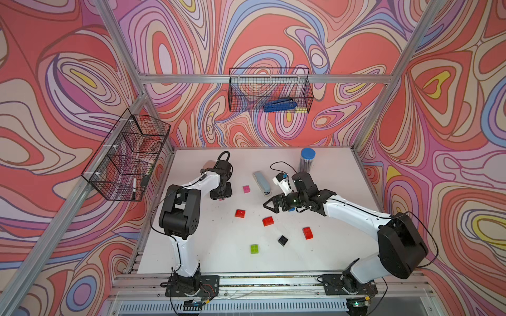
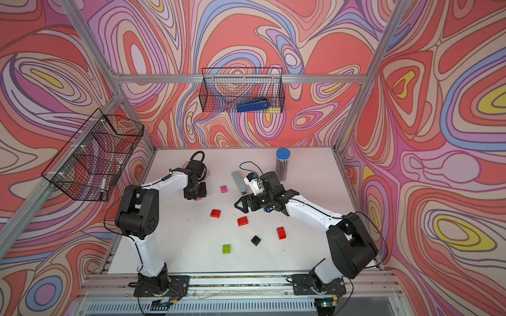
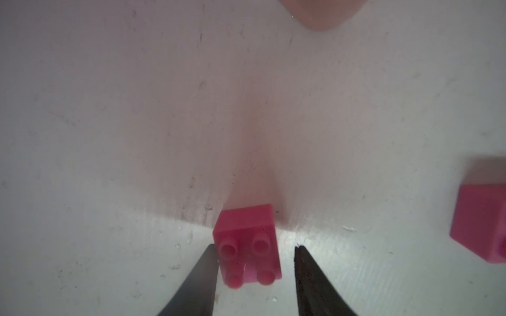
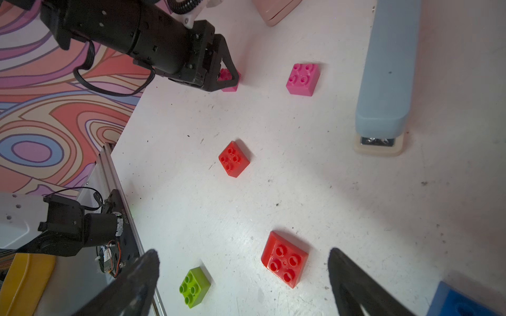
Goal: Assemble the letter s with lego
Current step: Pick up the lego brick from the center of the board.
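A white surface (image 1: 336, 254) is scattered with toy bricks. Near the back left, the left jaws point down, narrowed around a small pink brick (image 3: 246, 240). One fingertip (image 3: 205, 273) touches its side and the other stands just clear. A second pink brick (image 1: 246, 189) sits nearby, with a grey-blue stapler (image 1: 261, 183) just past it and a pink case (image 3: 320, 13) behind. The right jaws hang wide apart, holding nothing. A blue brick (image 4: 460, 303) lies partly hidden under that arm. A left red brick (image 1: 239, 213), middle red brick (image 1: 268, 221), right red brick (image 1: 307, 233), black brick (image 1: 282, 240) and green brick (image 1: 254, 249) lie apart in the open.
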Controlling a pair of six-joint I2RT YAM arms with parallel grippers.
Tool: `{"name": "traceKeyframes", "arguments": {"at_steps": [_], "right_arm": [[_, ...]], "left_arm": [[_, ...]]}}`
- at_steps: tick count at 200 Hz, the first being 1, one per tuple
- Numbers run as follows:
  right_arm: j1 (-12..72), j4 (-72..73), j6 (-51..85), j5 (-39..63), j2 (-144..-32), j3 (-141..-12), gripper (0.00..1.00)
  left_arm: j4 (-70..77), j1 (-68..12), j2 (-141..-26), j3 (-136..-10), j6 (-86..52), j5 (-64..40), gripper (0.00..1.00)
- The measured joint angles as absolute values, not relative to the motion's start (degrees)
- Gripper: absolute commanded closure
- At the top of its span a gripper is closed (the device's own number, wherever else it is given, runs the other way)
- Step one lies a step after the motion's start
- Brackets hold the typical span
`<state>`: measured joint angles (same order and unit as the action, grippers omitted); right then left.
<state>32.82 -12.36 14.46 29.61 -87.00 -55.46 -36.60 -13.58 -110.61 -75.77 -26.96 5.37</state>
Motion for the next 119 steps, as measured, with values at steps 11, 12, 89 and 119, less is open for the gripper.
{"name": "traceKeyframes", "arguments": {"at_steps": [11, 12, 89, 119], "right_arm": [[32.82, -12.34, 14.48, 29.63, -87.22, -55.46, 0.03], [32.82, -12.34, 14.48, 29.63, -87.24, -55.46, 0.03], [32.82, -12.34, 14.26, 29.63, -87.94, -55.46, 0.03], [32.82, -12.36, 14.26, 29.63, -87.96, -55.48, 0.03]], "left_arm": [[-36.58, -13.47, -110.74, -75.77, -26.96, 5.39, 0.56], [-36.58, -13.45, -110.74, -75.77, -26.96, 5.39, 0.56], [-36.6, -12.91, -111.37, -75.83, -26.94, 5.32, 0.66], [-36.58, -12.84, -111.46, -76.03, -26.59, 4.89, 0.71]]}}
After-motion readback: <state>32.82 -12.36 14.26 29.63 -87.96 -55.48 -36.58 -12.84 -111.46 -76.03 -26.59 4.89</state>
